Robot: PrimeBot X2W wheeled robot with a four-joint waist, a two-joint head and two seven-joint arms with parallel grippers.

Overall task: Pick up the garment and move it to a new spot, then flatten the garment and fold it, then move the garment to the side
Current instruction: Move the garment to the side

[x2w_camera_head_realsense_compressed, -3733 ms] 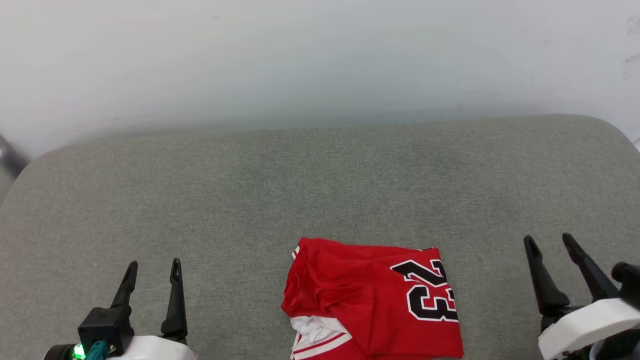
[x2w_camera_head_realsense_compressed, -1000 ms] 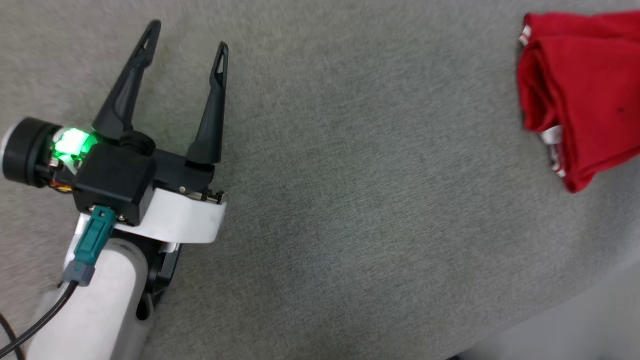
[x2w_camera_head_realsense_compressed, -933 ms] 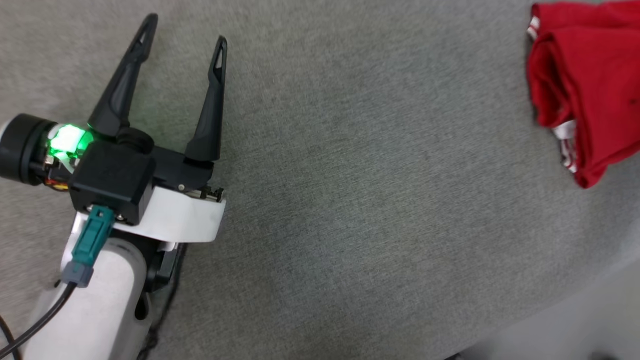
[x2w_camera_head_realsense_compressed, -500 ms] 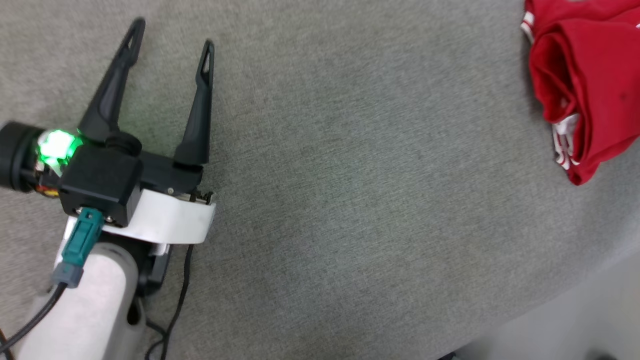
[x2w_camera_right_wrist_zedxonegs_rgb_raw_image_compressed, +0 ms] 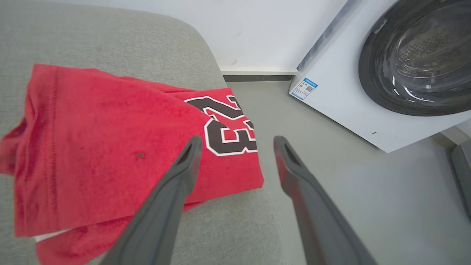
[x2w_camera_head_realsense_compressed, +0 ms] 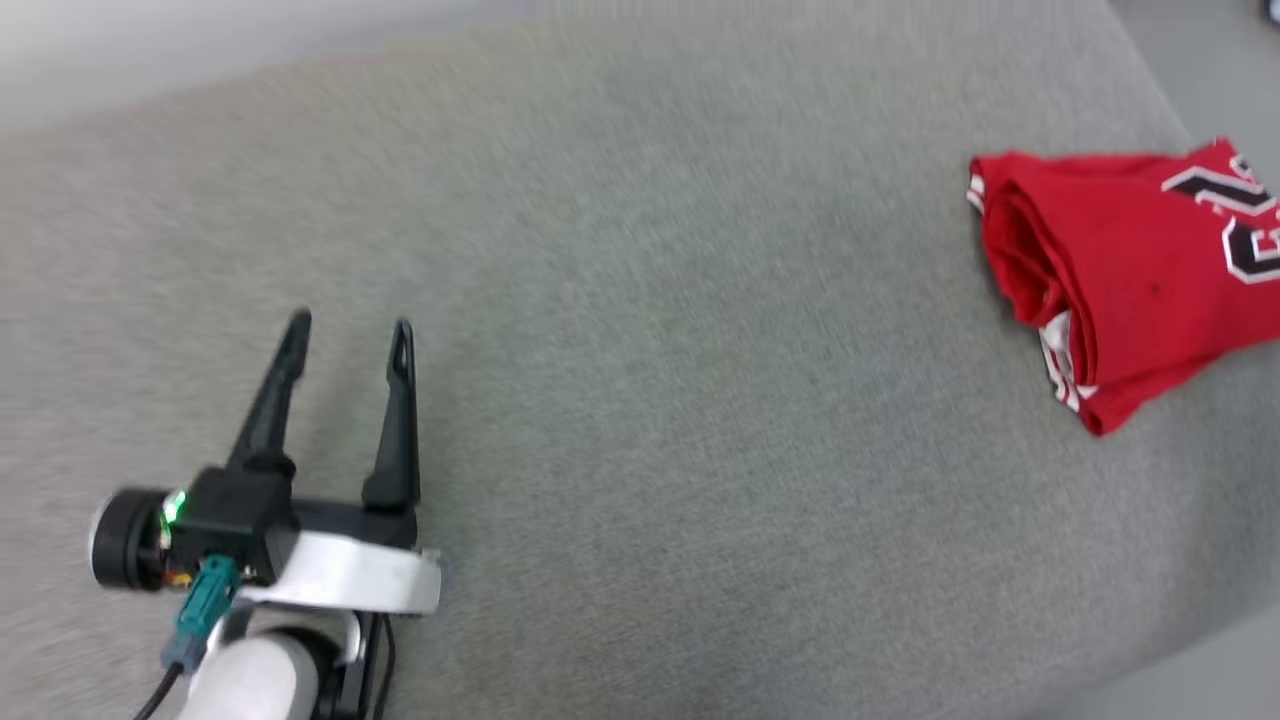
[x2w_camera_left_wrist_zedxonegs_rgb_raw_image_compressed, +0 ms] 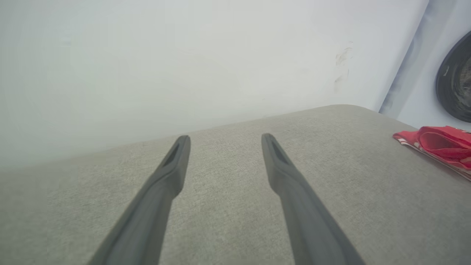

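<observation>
Red jersey cloth, the garment (x2w_camera_head_realsense_compressed: 1110,280), lay folded in a loose bundle at about 3 o'clock in the head view. It sat near the right edge of the grey fabric-covered worktop (x2w_camera_head_realsense_compressed: 640,420), with part of its black-and-white number print facing up and striped trim showing along its left side. The left gripper (x2w_camera_head_realsense_compressed: 350,323) hung at about 8 o'clock, well apart from the garment, its jaws spread wide and holding nothing. In the left wrist view bare grey fabric showed between its two fingers, and the garment lay at 3 o'clock. In the right wrist view the right gripper (x2w_camera_right_wrist_zedxonegs_rgb_raw_image_compressed: 237,141) hung above the worktop's edge, jaws wide apart and empty. One finger crossed the red cloth beside the number print, the other the grey floor (x2w_camera_right_wrist_zedxonegs_rgb_raw_image_compressed: 331,191). A white washing machine (x2w_camera_right_wrist_zedxonegs_rgb_raw_image_compressed: 342,99) stood at 2 o'clock there.
</observation>
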